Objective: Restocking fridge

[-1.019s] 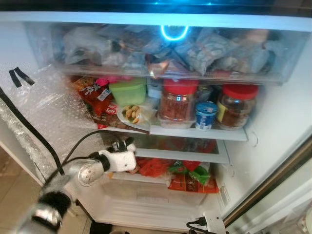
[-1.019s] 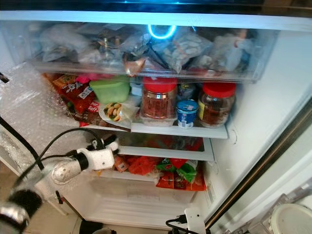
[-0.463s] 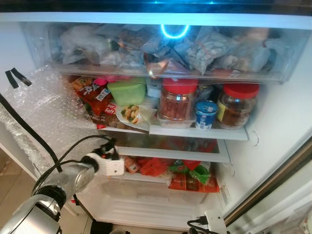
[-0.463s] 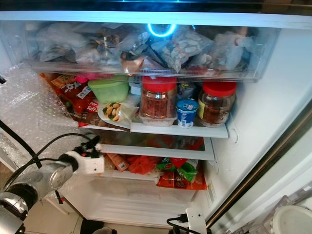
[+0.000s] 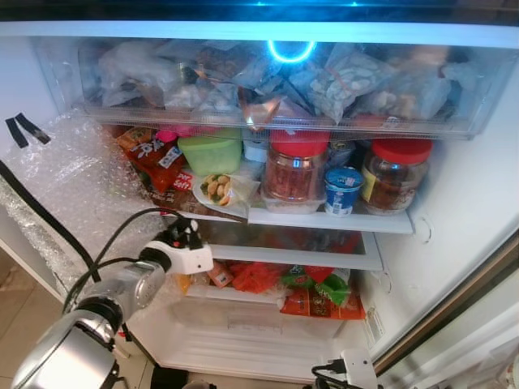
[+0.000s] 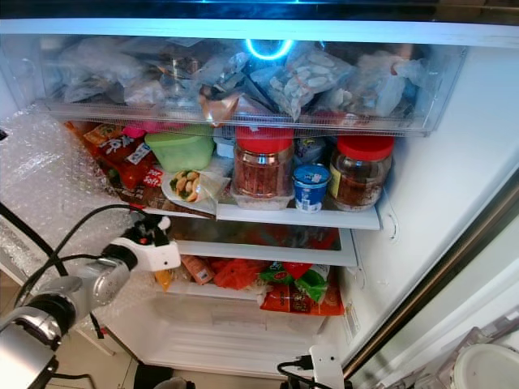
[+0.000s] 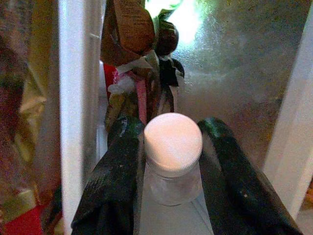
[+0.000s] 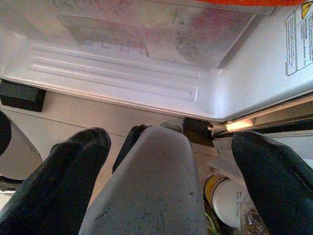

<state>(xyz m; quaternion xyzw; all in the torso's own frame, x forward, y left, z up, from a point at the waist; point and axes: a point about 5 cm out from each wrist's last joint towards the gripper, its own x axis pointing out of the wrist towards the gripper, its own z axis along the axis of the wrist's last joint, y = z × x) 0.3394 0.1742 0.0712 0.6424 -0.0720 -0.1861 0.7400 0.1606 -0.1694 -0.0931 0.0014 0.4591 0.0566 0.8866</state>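
below the shelf (image 5: 324, 219) with two red-lid jars (image 5: 296, 166), left gripper (image 7: 168, 147) sits at the fridge's left wall, fingers (image 7: 115, 176) clamped on a white-capped bottle (image 7: 173, 156). right gripper (image 8: 168, 147) hangs low, fingers (image 8: 63, 171) spread apart, nothing between them.

Legible markings: few, mostly partial.
A red snack packet (image 5: 148, 151) on the fridge's middle shelf carries white characters, unreadable. A packet (image 5: 183, 183) beside it shows a word resembling "Soft". A white sticker (image 8: 299, 36) on the fridge's inner wall bears a yellow warning triangle above fine print, too small to read.
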